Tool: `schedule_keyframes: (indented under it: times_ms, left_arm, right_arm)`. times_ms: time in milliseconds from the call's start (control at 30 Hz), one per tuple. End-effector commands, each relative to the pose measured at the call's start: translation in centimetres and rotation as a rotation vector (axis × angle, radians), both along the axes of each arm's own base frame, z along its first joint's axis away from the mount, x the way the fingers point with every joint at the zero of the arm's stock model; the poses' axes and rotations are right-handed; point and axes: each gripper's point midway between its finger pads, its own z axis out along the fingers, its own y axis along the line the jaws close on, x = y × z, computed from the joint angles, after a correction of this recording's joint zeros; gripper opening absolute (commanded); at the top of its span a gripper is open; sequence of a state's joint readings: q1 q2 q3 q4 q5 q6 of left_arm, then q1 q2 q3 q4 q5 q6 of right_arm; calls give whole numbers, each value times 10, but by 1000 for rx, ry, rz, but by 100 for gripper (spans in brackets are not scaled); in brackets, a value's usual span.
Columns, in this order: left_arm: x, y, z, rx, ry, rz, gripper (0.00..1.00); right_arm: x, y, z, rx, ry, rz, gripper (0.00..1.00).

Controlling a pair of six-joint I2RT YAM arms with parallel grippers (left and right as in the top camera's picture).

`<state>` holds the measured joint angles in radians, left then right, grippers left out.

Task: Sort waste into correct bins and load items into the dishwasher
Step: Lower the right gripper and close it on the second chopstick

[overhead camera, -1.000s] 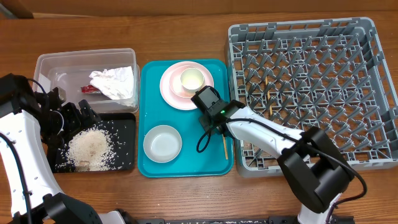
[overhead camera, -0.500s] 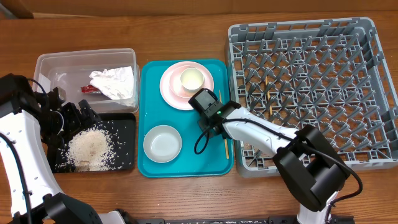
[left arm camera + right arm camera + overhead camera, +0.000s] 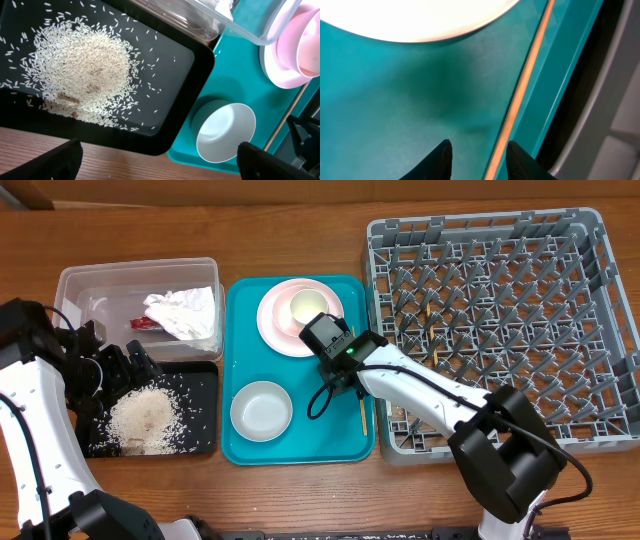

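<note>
Currently rice (image 3: pixel 143 418) on black tray (image 3: pixel 206 378); napkin (image 3: pixel 182 312), wrapper (image 3: pixel 143 323) in tub (image 3: pixel 72 280); left gripper (image 3: pixel 160 162), right gripper (image 3: pixel 479 157) spread.

Wooden table (image 3: pixel 200 490); glossy teal plastic tray (image 3: pixel 300 448); crumpled paper napkin (image 3: pixel 183 312).

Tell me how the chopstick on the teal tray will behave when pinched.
The chopstick looks thin, straight and wooden, so probably stiff and light. It lies flat on the teal tray beside its rim, so the open right claw may struggle to get under it. On smooth plastic it may slide or roll when nudged.
</note>
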<state>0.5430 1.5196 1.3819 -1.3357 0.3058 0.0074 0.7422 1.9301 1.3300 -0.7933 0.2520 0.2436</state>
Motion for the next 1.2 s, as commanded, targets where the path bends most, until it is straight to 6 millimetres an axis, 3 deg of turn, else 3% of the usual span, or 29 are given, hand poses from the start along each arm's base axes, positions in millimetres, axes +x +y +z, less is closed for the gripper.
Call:
schedule_keyframes:
  times_ms: [0,267,500,833,900,1033,1167]
  left_arm:
    - [4,0,7,19,-25,-23,100]
    - [4,0,7,19,-25,-23,100]
    - [4,0,7,19,-25,-23,100]
    - [4,0,7,19,-25,-23,100]
    - [4,0,7,19,-25,-23,100]
    - [4,0,7,19,-25,-23,100]
    - [4,0,7,19,-25,-23,100]
  right_arm:
    - [2,0,-12,-4,6,-81,38]
    - [-7,-9,-30,-36,58,-162,43]
    - [-28,12,-34,74,185,-141,46]
    - [-42,14,-36,94,260,-134,52]
    - [-42,14,-35,94,260,-134,50]
    - [-42,14,-35,94,260,-135,31]
    - [-42,14,-36,93,260,-135,26]
